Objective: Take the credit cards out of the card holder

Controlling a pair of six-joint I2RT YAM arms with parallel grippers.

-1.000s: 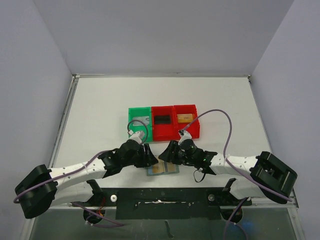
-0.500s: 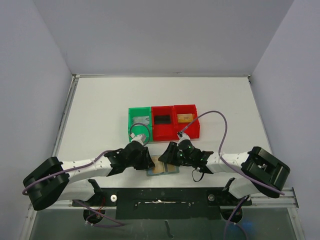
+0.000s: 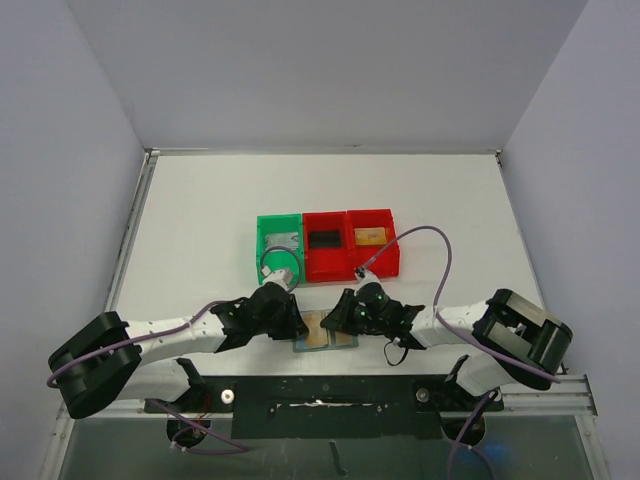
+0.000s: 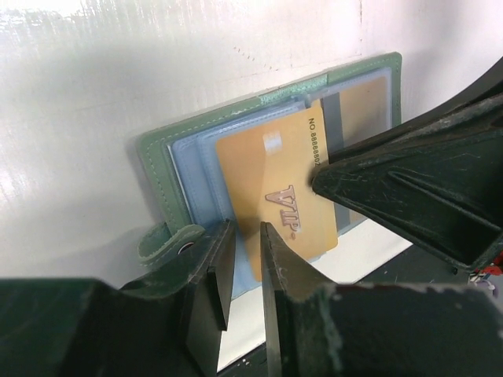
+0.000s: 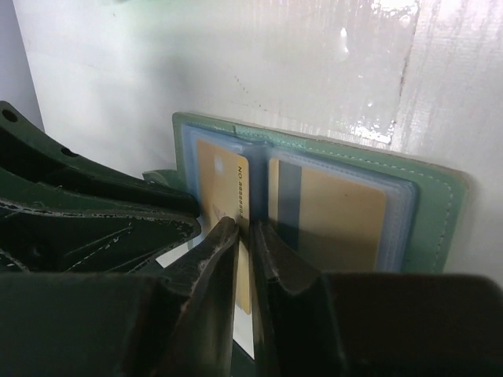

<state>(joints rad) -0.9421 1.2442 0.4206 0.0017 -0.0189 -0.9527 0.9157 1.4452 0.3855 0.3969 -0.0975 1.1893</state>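
**Item: card holder**. It is a flat, open, book-style wallet with a green leather-look cover and pale stitching along the rim. Inside are clear, blue-tinted plastic sleeves. A green strap tab with a metal snap sticks out of its side. It lies on the white table at the near edge, between the two grippers.

**Contents:**
- A gold card, thin, glossy and rectangular, pulled partly out of its sleeve. It is embossed "VIP", with "NO" and a row of digits along one long edge, partly covered.
- A second gold card with a dark stripe, lying fully under plastic on the other page.

**Right gripper**: dark, scuffed jaws pinched on the printed edge of the gold card.

**Left gripper**: jaws drawn to a narrow slit over the holder's near edge. Whether anything is gripped cannot be told.

**Behind, well apart:**
- A green bin holding a silver-grey card.
- A red bin holding a black card.
- A second red bin holding a tan card.
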